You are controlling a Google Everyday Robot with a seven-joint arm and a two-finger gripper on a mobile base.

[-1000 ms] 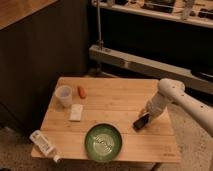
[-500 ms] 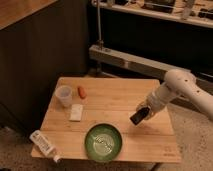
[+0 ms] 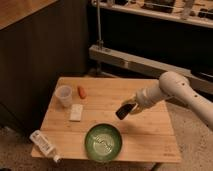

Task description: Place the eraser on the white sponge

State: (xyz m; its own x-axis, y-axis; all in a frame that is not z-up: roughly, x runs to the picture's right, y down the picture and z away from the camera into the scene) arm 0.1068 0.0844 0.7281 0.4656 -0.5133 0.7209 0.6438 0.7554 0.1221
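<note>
The eraser (image 3: 124,110) is a small black block, held in my gripper (image 3: 128,108) above the middle right of the wooden table (image 3: 145,130). My white arm reaches in from the right. The gripper is shut on the eraser and carries it off the table surface. The white sponge (image 3: 76,112) lies flat on the left part of the table, well to the left of the eraser and apart from it.
A green bowl (image 3: 103,142) sits at the table's front middle. A clear plastic cup (image 3: 63,95) and a small orange thing (image 3: 81,92) stand behind the sponge. A white-labelled bottle (image 3: 44,144) lies at the front left corner. Dark cabinets and a metal rack stand behind.
My gripper has lifted the eraser off the right side of the table and carried it leftward, toward the table's middle.
</note>
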